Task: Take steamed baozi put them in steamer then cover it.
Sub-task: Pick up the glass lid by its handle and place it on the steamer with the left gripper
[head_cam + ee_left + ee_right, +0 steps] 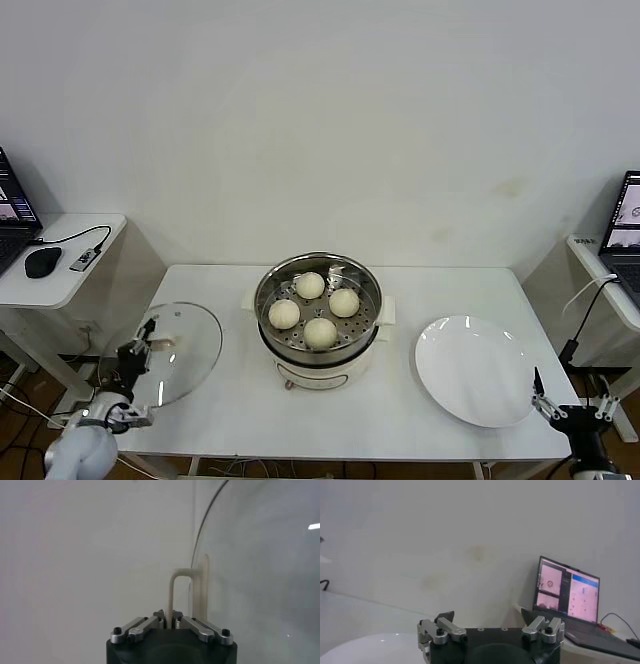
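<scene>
Four cream-white baozi point(314, 308) sit on the perforated tray inside the steel steamer point(318, 358) at the table's middle. The clear glass cover point(185, 350) is at the table's left edge, tilted up on its side. My left gripper point(140, 352) is shut on the cover's cream-white bar handle point(175, 587); the glass point(260, 570) fills the side of the left wrist view. My right gripper point(572, 408) is open and empty, held well above the table top near the table's right front corner.
An empty flat white plate point(474, 370) lies right of the steamer; its rim shows in the right wrist view point(365, 647). Side tables with a laptop point(622, 230) and a mouse point(43, 262) flank the table.
</scene>
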`<state>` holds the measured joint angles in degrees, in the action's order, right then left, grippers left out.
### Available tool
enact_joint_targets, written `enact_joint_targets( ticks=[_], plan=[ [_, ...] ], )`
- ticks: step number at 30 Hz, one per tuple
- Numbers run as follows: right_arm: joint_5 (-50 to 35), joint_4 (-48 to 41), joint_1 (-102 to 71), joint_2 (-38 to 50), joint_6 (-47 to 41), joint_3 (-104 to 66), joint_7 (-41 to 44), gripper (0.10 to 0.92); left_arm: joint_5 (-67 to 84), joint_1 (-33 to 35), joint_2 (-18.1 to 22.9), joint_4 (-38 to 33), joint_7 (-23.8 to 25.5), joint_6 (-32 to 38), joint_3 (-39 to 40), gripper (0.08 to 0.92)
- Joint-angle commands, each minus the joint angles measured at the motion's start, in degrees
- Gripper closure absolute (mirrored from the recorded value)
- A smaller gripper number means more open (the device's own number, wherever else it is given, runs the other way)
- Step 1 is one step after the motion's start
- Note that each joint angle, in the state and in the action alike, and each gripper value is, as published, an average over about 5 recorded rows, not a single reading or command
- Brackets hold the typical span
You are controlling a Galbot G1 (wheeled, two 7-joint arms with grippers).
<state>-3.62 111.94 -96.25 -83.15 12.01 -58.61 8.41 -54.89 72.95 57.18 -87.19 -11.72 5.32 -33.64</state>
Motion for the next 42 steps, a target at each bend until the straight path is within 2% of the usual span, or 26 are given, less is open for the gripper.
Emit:
enact_joint_targets(
  ticks=[1, 7, 11, 14, 18, 24, 32, 42],
  plan=[
    [1.0, 0.14, -0.13, -0.28, 0.3, 1.91, -0.03, 0.203, 13.55, 0.22, -8.98, -16.22, 7.94, -8.37, -1.32, 0.849],
    [2.54, 0.15, -0.07, -0.98, 0.44, 3.32, -0.07, 0.203, 16.23, -2.55, -13.43, -22.05, 11.98, -13.15, 2.57, 0.849],
    [3.98, -0.27, 0.24, -1.55, 0.53, 4.33, -0.15, 0.203, 16.3, -5.86, -14.7, -25.37, 13.76, -18.55, 9.86, 0.849],
    [5.22, -0.8, 0.51, -2.21, 0.63, 4.6, -0.33, 0.203, 15.3, -10.16, -14.13, -27.12, 14.86, -23.79, 17.57, 0.849],
    [6.68, -1.34, 0.47, -2.96, 0.74, 5.09, -0.7, 0.203, 12.01, -17.88, -10.67, -27.73, 16.67, -30.06, 27.0, 0.849],
    [7.5, -1.54, 0.63, -3.6, 0.73, 5.98, -1.01, 0.203, 6.68, -26.91, -4.64, -24.81, 19.94, -35.03, 36.48, 0.849],
    [8.4, -2.33, 0.65, -4.2, 0.96, 6.84, -1.12, 0.203, -0.13, -31.05, 2.17, -20.65, 23.96, -37.52, 41.44, 0.849],
    [8.17, -1.82, 0.47, -4.85, 0.63, 7.63, -1.13, 0.203, -8.58, -32.15, 8.11, -14.51, 26.0, -37.28, 43.7, 0.849]
  ],
)
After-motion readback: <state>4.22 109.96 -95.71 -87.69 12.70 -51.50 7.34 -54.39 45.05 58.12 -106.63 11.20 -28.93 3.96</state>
